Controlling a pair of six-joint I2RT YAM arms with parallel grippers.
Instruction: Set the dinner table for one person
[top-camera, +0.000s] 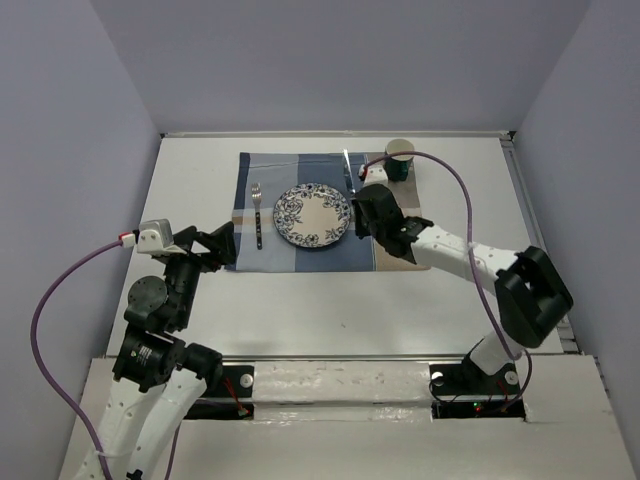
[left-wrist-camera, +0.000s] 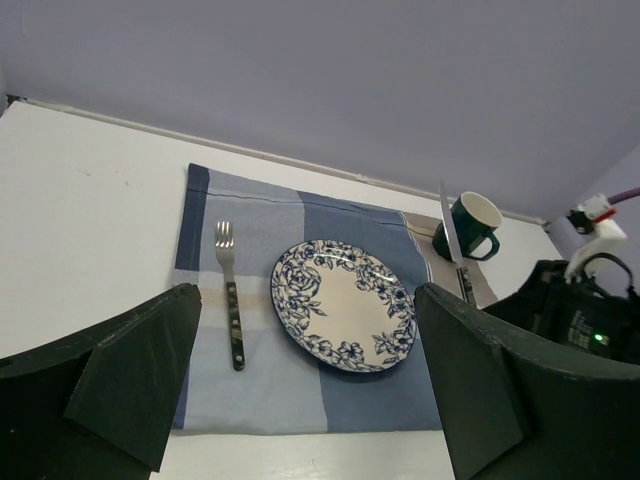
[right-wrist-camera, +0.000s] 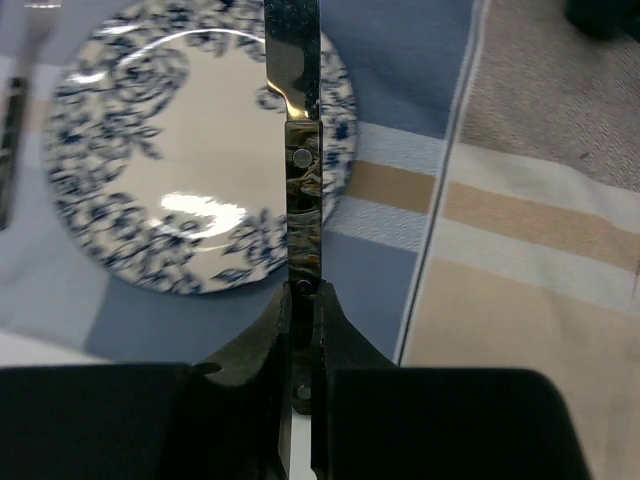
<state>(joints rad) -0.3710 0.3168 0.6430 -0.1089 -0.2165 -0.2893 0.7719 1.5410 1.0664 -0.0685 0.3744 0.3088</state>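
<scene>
The right gripper (right-wrist-camera: 300, 300) was clamped on the knife (right-wrist-camera: 300, 190) (by its handle), long axis near-to-far, seemingly over the right rim of the plate (right-wrist-camera: 180, 140); the left gripper (left-wrist-camera: 305, 340) stood apart.

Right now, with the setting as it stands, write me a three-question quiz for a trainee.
1. True or false: in the top view, the fork lies right of the blue floral plate.
2. What is the right gripper shut on? A) a spoon B) the table knife C) nothing
3. Fill in: the left gripper is empty, its jaws ____.
Key: 1 false, it lies to the left; 2 B; 3 open.
</scene>
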